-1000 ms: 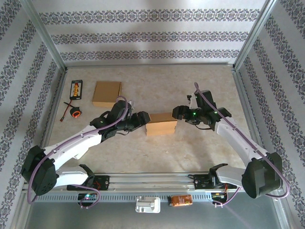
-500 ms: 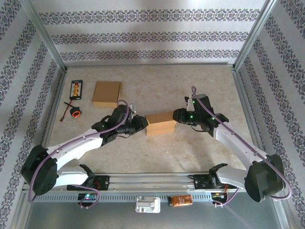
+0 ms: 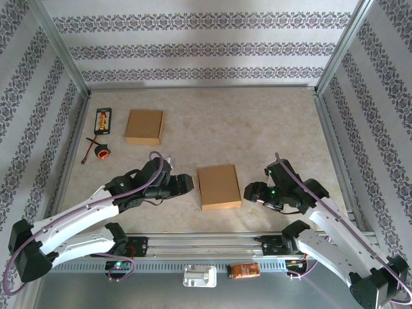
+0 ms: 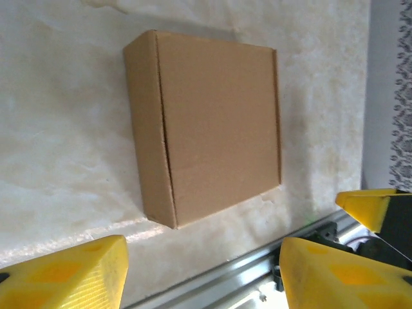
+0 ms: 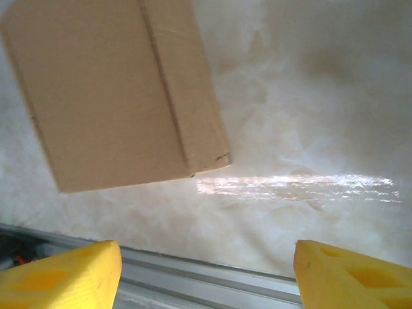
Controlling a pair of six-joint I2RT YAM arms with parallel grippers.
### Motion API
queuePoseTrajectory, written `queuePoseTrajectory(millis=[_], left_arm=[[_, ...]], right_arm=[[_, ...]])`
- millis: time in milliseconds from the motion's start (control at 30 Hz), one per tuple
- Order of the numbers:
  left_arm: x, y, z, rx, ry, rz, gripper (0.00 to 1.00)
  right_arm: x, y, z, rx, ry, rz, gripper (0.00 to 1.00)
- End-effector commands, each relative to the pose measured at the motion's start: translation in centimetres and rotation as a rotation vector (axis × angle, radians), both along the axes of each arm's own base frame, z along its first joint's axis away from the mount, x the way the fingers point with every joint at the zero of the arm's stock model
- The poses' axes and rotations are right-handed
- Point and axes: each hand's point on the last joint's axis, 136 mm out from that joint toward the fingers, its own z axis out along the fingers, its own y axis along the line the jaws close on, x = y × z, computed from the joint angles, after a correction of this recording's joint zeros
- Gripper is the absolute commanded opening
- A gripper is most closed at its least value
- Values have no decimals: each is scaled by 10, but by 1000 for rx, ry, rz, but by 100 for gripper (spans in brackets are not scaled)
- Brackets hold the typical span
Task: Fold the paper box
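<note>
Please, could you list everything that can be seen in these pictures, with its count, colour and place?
closed cardboard box: one, brown, flat at table centre, touching neither gripper
second cardboard box: one, brown, far left of table
flat device: one, black with orange label, far left corner
round part: one, black and orange, red wire, nearer than the device
table: one, beige marbled
left gripper: one, yellow fingers, open, left of centre box
right gripper: one, yellow fingers, open, right of it

Closed paper box (image 4: 209,125) beyond spread yellow fingers (image 4: 71,273)
</note>
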Motion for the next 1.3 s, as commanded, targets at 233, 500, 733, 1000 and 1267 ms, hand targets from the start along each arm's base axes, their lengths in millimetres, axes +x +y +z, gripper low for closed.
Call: queuePoseTrajectory(millis=[233,500,733,1000,1267], left_arm=[[53,-54,-66,-11,-63,-48,71],[104,-79,-88,-72,-47,6,42],[209,-70,-108,-107,-146,78,31],[314,-45,-129,-131,-189,201,31],[326,-29,-118,-115,-204,211,56]], right_arm=[[66,49,-26,79,-133,116,72],[109,69,-47,78,-144,-2,44],[211,78,-53,72,-204,-134,38],[314,112,-69,27,-248,-134,39],[330,115,-61,78,-236,-116,61]])
